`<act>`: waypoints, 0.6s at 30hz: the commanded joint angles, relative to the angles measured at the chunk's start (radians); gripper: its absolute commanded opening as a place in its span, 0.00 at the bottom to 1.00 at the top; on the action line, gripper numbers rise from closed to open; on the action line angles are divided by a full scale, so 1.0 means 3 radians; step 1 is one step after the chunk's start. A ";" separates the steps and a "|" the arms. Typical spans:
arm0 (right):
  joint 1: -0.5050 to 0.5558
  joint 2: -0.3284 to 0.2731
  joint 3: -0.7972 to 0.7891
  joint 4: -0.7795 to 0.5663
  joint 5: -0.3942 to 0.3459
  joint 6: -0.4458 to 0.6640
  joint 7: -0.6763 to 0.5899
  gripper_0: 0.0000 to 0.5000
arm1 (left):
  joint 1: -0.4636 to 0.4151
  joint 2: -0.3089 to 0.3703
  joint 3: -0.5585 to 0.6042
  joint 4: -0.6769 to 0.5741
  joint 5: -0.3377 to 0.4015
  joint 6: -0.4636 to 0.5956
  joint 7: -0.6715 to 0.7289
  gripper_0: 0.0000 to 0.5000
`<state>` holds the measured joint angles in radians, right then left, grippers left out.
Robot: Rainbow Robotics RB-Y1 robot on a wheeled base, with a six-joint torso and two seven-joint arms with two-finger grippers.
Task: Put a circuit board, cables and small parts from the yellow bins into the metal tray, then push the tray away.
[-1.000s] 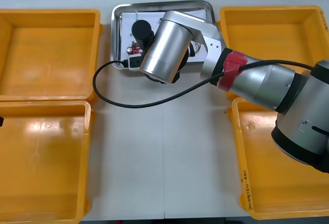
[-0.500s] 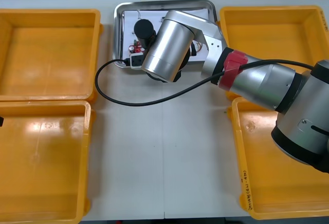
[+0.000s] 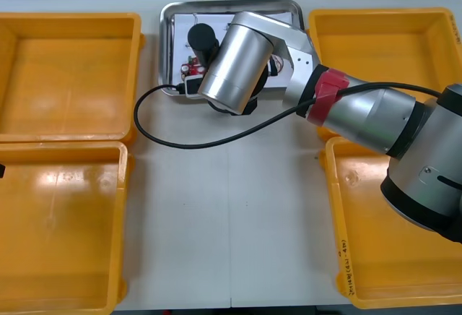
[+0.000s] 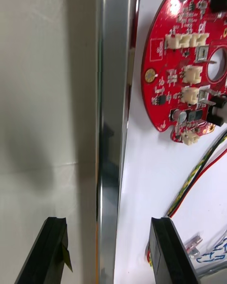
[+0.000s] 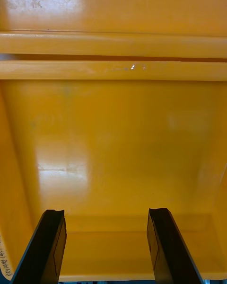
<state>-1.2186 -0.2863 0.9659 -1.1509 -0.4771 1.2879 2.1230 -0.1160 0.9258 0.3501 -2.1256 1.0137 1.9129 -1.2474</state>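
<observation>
Metal tray, shiny rim straddled by spread right gripper, left gripper spread over yellow bin

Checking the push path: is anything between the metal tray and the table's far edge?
Nothing visible does. The metal tray sits close to the far edge of the table, with only bare table beyond its far rim. The right arm's jaws stand open astride its rim; the left arm's jaws hang open over a yellow bin.
</observation>
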 commanded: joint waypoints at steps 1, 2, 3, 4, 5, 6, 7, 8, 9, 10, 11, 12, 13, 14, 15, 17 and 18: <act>-0.0202 0.0054 -0.0280 -0.0178 -0.0082 0.0181 0.0174 1.00 | 0.0075 -0.0044 0.0101 -0.0078 -0.0030 0.0023 -0.0066 1.00; -0.0202 0.0049 -0.0326 -0.0213 -0.0107 0.0243 0.0189 1.00 | 0.0075 -0.0044 0.0101 -0.0078 -0.0030 0.0023 -0.0066 1.00; -0.0202 0.0049 -0.0356 -0.0234 -0.0112 0.0268 0.0194 1.00 | 0.0075 -0.0044 0.0101 -0.0078 -0.0030 0.0023 -0.0066 1.00; -0.0202 0.0044 -0.0407 -0.0280 -0.0138 0.0335 0.0215 1.00 | 0.0075 -0.0044 0.0101 -0.0078 -0.0030 0.0023 -0.0066 1.00; -0.0202 0.0034 -0.0459 -0.0316 -0.0174 0.0401 0.0225 1.00 | 0.0075 -0.0044 0.0101 -0.0078 -0.0030 0.0023 -0.0066 1.00; -0.0202 0.0034 -0.0494 -0.0336 -0.0189 0.0432 0.0235 1.00 | 0.0075 -0.0044 0.0101 -0.0078 -0.0030 0.0023 -0.0066 1.00; -0.0202 0.0024 -0.0566 -0.0382 -0.0220 0.0508 0.0246 1.00 | 0.0075 -0.0044 0.0101 -0.0078 -0.0030 0.0023 -0.0066 1.00; -0.0197 0.0019 -0.0643 -0.0423 -0.0261 0.0580 0.0251 1.00 | 0.0075 -0.0044 0.0101 -0.0078 -0.0030 0.0023 -0.0066 1.00; -0.0197 0.0008 -0.0678 -0.0433 -0.0286 0.0621 0.0256 1.00 | 0.0075 -0.0044 0.0101 -0.0078 -0.0030 0.0023 -0.0066 1.00; -0.0202 -0.0002 -0.0760 -0.0469 -0.0343 0.0687 0.0256 1.00 | 0.0075 -0.0044 0.0101 -0.0078 -0.0030 0.0023 -0.0066 1.00; -0.0202 -0.0022 -0.0827 -0.0505 -0.0404 0.0769 0.0246 1.00 | 0.0075 -0.0044 0.0101 -0.0078 -0.0030 0.0023 -0.0066 1.00; -0.0197 -0.0043 -0.0898 -0.0541 -0.0455 0.0841 0.0240 1.00 | 0.0075 -0.0044 0.0101 -0.0078 -0.0030 0.0023 -0.0066 1.00; -0.0192 -0.0058 -0.0929 -0.0566 -0.0486 0.0877 0.0240 1.00 | 0.0075 -0.0044 0.0101 -0.0078 -0.0030 0.0023 -0.0066 1.00; -0.0182 -0.0084 -0.0990 -0.0612 -0.0552 0.0948 0.0235 1.00 | 0.0075 -0.0044 0.0101 -0.0078 -0.0030 0.0023 -0.0066 1.00; -0.0167 -0.0099 -0.1026 -0.0648 -0.0573 0.0989 0.0225 1.00 | 0.0075 -0.0044 0.0101 -0.0078 -0.0030 0.0023 -0.0066 1.00; -0.0069 -0.0165 -0.1195 -0.0822 -0.0644 0.1122 0.0184 1.00 | 0.0075 -0.0044 0.0101 -0.0078 -0.0030 0.0023 -0.0066 1.00; -0.0034 -0.0181 -0.1236 -0.0878 -0.0654 0.1158 0.0154 1.00 | 0.0075 -0.0044 0.0101 -0.0078 -0.0030 0.0023 -0.0066 1.00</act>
<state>-1.2172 -0.3006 0.6739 -1.3230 -0.6538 1.6050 2.1723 -0.1159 0.9258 0.3501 -2.1256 1.0135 1.9129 -1.2474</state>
